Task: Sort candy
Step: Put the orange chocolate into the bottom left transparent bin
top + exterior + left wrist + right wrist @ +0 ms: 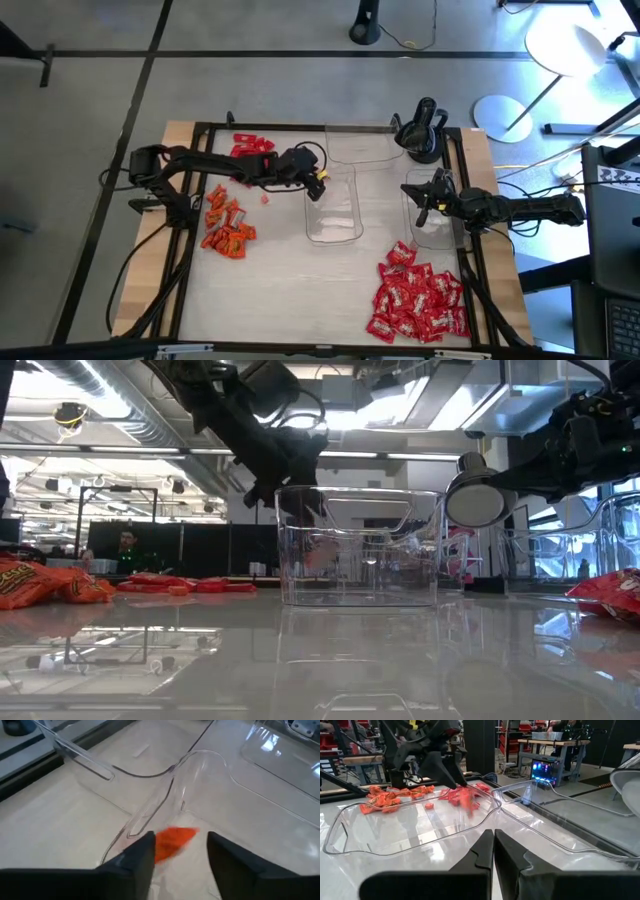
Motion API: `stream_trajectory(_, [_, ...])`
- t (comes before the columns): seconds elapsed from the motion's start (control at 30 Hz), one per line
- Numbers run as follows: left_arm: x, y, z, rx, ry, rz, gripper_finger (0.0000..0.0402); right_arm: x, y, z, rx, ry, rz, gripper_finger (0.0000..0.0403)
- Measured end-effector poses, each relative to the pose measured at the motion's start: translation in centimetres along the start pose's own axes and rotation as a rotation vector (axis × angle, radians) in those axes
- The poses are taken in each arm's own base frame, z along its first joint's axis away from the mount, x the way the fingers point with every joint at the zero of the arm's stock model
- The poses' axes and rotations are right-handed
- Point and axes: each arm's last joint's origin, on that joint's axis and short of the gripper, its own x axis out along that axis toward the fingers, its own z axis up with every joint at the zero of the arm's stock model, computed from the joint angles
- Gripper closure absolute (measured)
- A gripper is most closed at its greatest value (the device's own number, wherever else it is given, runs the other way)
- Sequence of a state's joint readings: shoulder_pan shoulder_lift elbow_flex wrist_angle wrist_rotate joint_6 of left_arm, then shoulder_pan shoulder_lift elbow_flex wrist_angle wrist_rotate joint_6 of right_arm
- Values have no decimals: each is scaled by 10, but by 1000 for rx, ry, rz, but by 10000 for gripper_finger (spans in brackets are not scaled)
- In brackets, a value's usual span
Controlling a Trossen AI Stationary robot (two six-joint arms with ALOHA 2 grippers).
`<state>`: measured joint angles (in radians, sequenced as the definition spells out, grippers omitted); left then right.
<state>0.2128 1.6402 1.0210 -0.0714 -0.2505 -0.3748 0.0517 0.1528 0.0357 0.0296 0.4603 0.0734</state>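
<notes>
The bench (290, 300) carried three heaps of candy: a large red-and-white pile (418, 300) at five o'clock, an orange pile (226, 222) at nine, a plain red pile (250, 147) at eleven. Clear trays sat mid-bench; the middle tray (335, 205) lay with its long axis running twelve to six. Above that tray's rim hung the left hand (177, 851), fingers spread, with one orange candy (172, 841) between them, apparently dropping free, its long axis slanting across the gap. Such a sweet looked light, flat, crinkly and slippery, best pinched across its flat faces. The right hand (493, 851), fingers pressed together, waited over the three o'clock tray (432, 215).
</notes>
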Motion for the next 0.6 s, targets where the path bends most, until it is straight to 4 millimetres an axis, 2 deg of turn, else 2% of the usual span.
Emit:
stream_trajectory(0.13, [-7,0,4,9,-9,-18,171,0,0,0,0,1,2,388])
stream_trajectory(0.23, [-20,-2,7,14,-8,-26,154,0,0,0,-1,2,8,388])
stream_trajectory(0.53, [-81,-8,7,29,46,-64,160,0,0,0,0,1,7,388])
stream_trajectory(0.6, [-95,-9,3,24,81,-65,160,0,-2,2,55,-22,-84,388])
